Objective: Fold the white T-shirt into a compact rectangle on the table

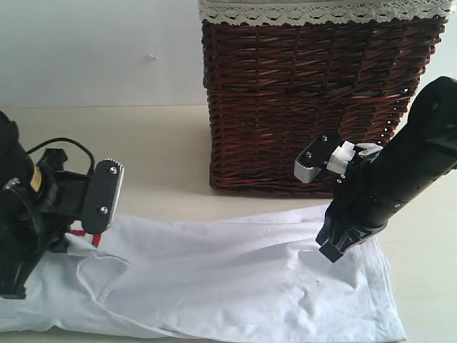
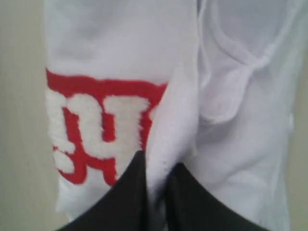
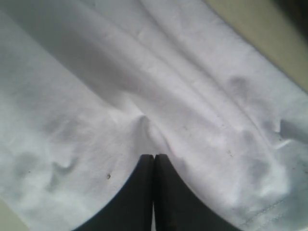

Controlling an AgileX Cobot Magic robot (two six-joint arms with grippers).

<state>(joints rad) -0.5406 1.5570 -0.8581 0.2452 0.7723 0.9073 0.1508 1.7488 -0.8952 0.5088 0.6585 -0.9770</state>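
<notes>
The white T-shirt (image 1: pixel 235 286) lies stretched in a long band across the front of the table (image 1: pixel 157 157). At its left end, my left gripper (image 1: pixel 84 232) is shut on a raised fold of the white cloth (image 2: pixel 166 125). That fold sits right beside the red band with fuzzy white letters (image 2: pixel 96 134). At the right end, my right gripper (image 1: pixel 334 246) points down at the shirt. Its jaws are pressed together on nothing, above a small pucker of cloth (image 3: pixel 143 122), and creases run out below the tips (image 3: pixel 154 156).
A dark brown wicker basket (image 1: pixel 314 100) with a lace-edged liner stands just behind the shirt, close to my right arm. Bare cream table shows to the left of the basket. A white wall rises at the back.
</notes>
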